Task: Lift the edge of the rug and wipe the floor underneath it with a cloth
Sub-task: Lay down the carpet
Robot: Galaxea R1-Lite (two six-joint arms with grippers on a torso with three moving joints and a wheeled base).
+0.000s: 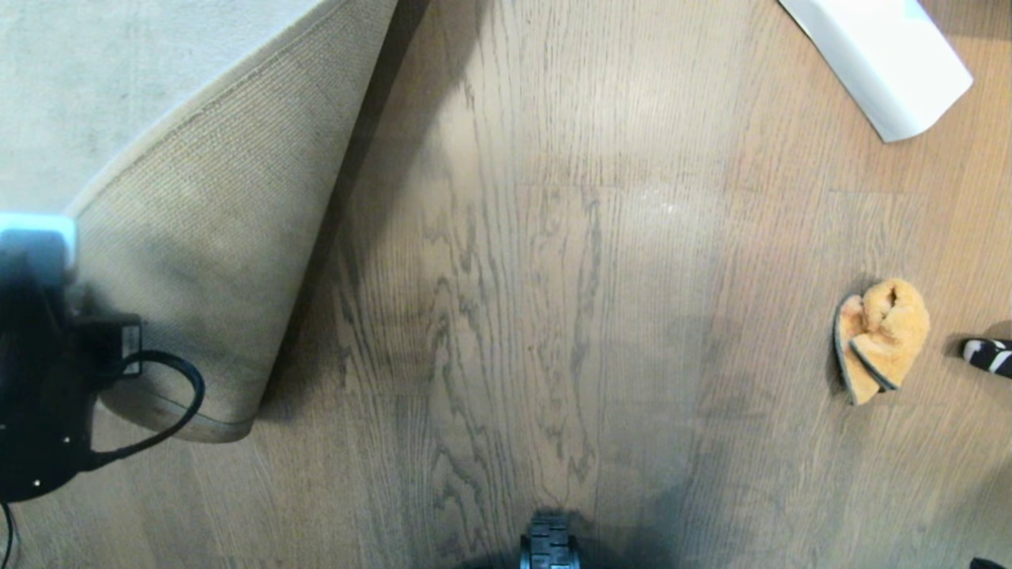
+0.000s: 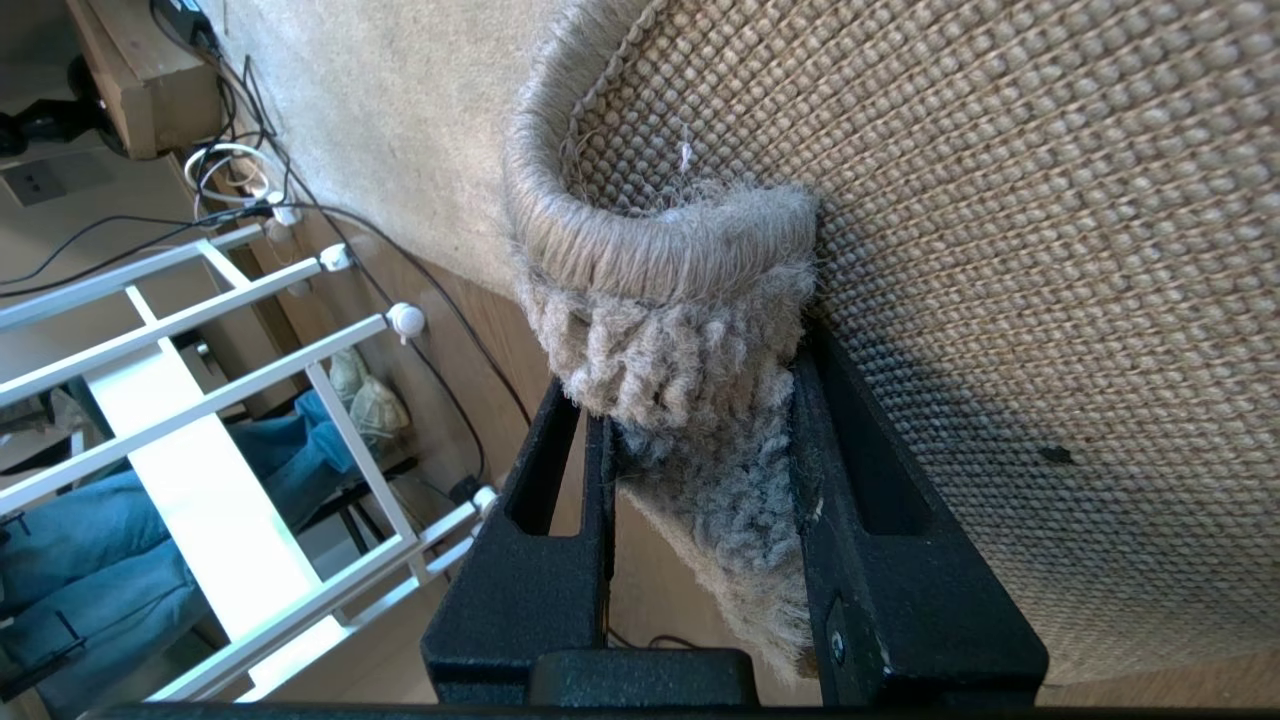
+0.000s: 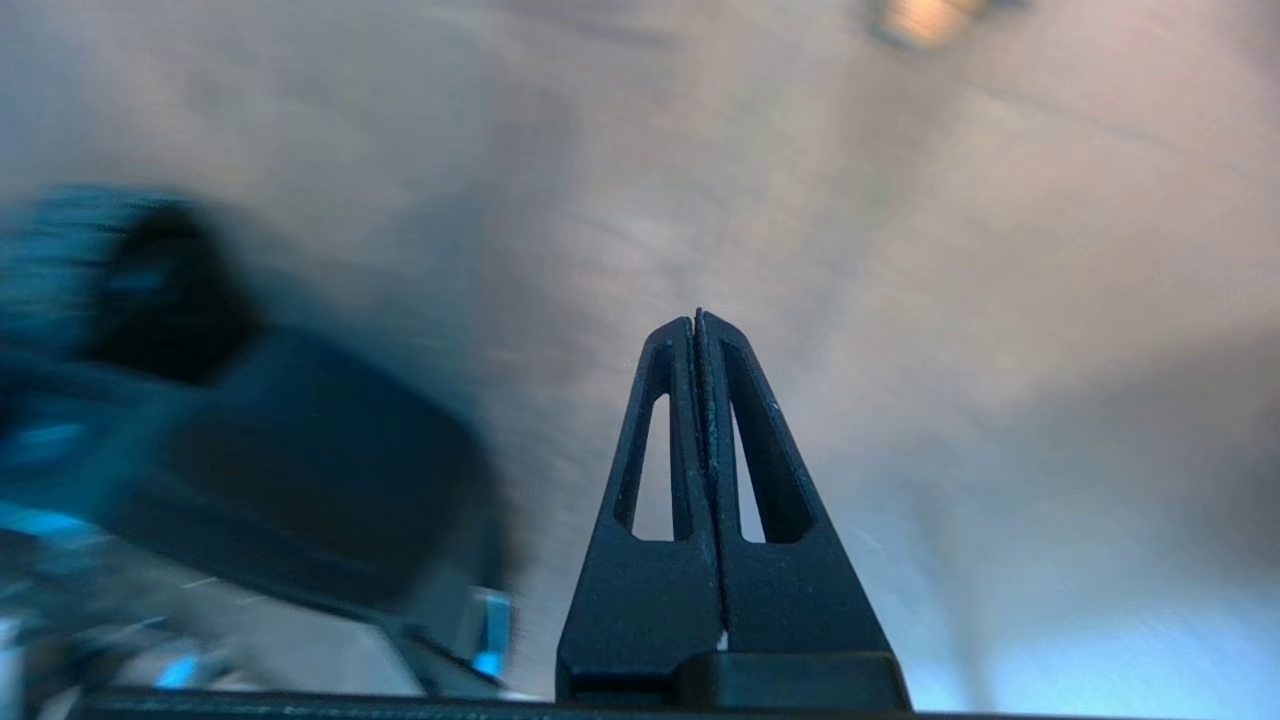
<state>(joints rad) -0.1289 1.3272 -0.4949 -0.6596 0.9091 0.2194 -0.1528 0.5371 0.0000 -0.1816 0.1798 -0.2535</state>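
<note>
The rug edge (image 1: 237, 411) is folded back at the left, tan woven backing (image 1: 205, 237) facing up. My left gripper (image 2: 690, 370) is shut on the rug's corner (image 2: 700, 400), the pile bunched between its black fingers (image 2: 860, 480); in the head view that arm (image 1: 39, 379) sits at the left edge. Bare wood-grain floor (image 1: 553, 276) lies beside the fold. The orange cloth (image 1: 881, 336) lies crumpled on the floor at the right, with nothing holding it. My right gripper (image 3: 697, 318) is shut and empty above the blurred floor, the cloth (image 3: 925, 15) far ahead of it.
A white rolled sheet (image 1: 877, 55) lies at the far right. A black-and-white striped object (image 1: 988, 356) pokes in beside the cloth. My base wheel (image 1: 549, 545) shows at the bottom. The left wrist view shows a white rack (image 2: 200, 480), cables (image 2: 230, 170) and a person's jeans-clad legs (image 2: 60, 540).
</note>
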